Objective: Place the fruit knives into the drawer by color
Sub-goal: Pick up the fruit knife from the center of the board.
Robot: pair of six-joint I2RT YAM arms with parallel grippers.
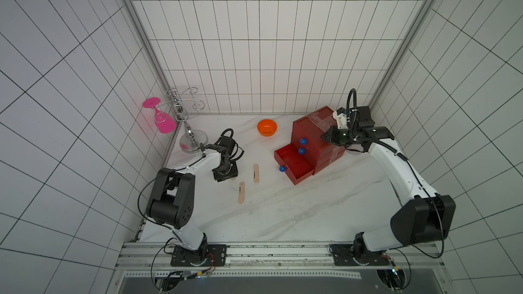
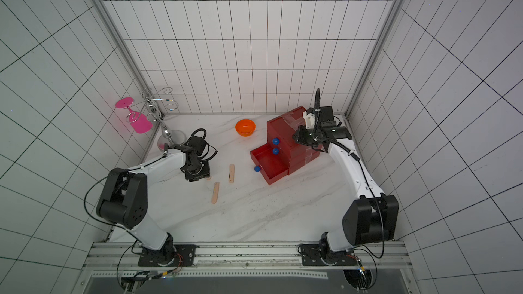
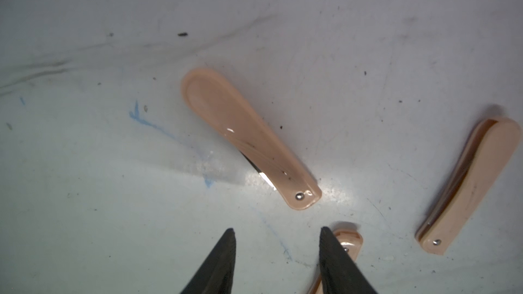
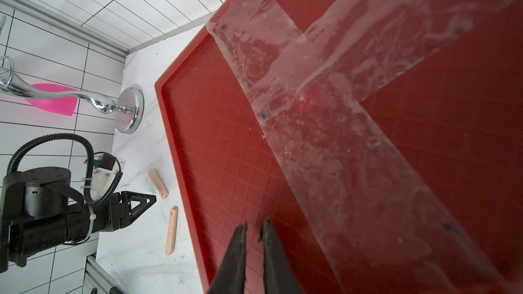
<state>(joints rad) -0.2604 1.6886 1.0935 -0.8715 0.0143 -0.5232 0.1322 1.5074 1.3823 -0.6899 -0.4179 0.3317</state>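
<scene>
Three peach-pink fruit knives lie on the white table. In the left wrist view one knife point(image 3: 249, 140) is ahead of my left gripper point(image 3: 278, 230), another knife point(image 3: 469, 185) lies off to the side, and the third knife point(image 3: 349, 238) is half hidden behind one finger. That gripper is open, pointing down, with only bare table between its fingers. In both top views two knives point(image 1: 256, 173) point(image 1: 241, 192) show between the left gripper point(image 1: 226, 176) and the red drawer chest point(image 1: 311, 134). Its bottom drawer point(image 1: 294, 165) is pulled out and empty. My right gripper point(image 4: 253, 227) hovers shut over the taped chest top point(image 4: 339, 108).
An orange bowl point(image 1: 267, 127) sits behind the knives, left of the chest. A chrome stand point(image 1: 189, 137) holding a pink glass point(image 1: 162, 120) is at the back left corner. Tiled walls close in the table on three sides.
</scene>
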